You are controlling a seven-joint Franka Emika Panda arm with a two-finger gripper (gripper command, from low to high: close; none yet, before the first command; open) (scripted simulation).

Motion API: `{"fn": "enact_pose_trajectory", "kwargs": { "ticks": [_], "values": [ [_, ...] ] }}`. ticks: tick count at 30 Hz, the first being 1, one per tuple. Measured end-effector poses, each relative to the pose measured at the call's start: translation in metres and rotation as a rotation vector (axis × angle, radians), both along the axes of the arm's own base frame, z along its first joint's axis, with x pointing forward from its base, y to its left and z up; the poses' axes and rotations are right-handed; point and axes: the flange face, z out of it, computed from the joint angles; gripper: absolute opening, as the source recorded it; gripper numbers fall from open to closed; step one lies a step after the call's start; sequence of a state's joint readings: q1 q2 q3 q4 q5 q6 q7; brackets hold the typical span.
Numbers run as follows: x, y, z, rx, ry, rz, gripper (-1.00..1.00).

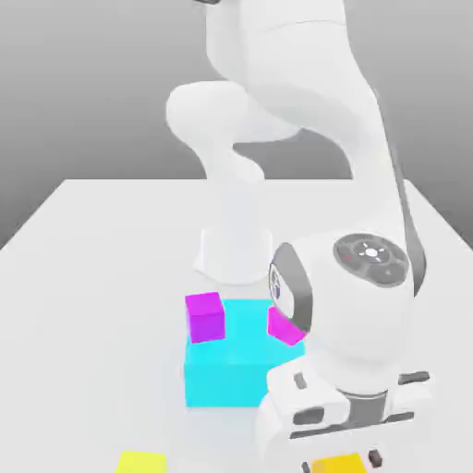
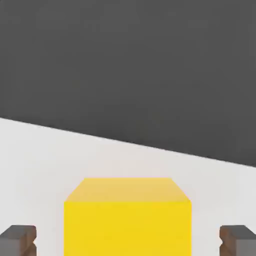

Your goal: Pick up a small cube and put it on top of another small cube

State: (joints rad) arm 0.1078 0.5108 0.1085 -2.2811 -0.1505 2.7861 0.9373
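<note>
Think of the exterior view as a clock face. An orange-yellow cube (image 1: 339, 465) (image 2: 128, 227) sits down at five o'clock. The gripper (image 1: 340, 462) (image 2: 128, 242) is right there with it, and its jaws are wide. In the hand view, there is one finger on each side of the cube, with a gap on both sides, so it is not squeezing it.

The big thing nearby is a bright blue block (image 1: 240, 379), at six o'clock, between the middle and the bottom. Two small cubes are on it. The purple cube (image 1: 205, 319) is at ten o'clock on the block's top and shows well. The pink cube (image 1: 285, 327) is at about two o'clock, and the arm (image 1: 356, 296) hides part of it. I can't tell if the pink one sits flat.

A bright yellow cube (image 1: 141, 464) is at seven o'clock, well apart from the gripper and cut off by the bottom edge. The blue block stands up past the space between the two lower cubes. The white robot foot (image 1: 236, 254) is at twelve o'clock from the block. All this is on a pale table (image 1: 102, 314) (image 2: 35, 165).
</note>
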Motion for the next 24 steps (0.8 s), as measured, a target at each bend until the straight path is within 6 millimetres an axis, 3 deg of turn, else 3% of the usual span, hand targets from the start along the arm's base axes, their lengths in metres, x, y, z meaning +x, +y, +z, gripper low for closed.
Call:
{"fn": "enact_pose_trajectory", "kwargs": {
  "ticks": [5,9,10,16,18,20,21,24],
  "values": [
    [0.0,0.0,0.002,0.0,0.0,0.0,-1.0],
    [0.0,0.0,0.05,0.0,0.0,-0.001,-1.0],
    [0.004,-0.014,0.06,-0.003,0.0,-0.047,-1.0],
    [0.022,-0.164,0.098,-0.004,0.001,-0.519,-1.0],
    [0.022,-0.211,0.089,0.0,0.001,-0.666,-1.0],
    [0.021,-0.228,0.063,0.001,0.0,-0.719,-1.0],
    [0.02,-0.231,0.055,0.0,0.0,-0.728,1.0],
    [0.02,-0.231,0.055,0.0,0.0,-0.728,1.0]
  ]
}}
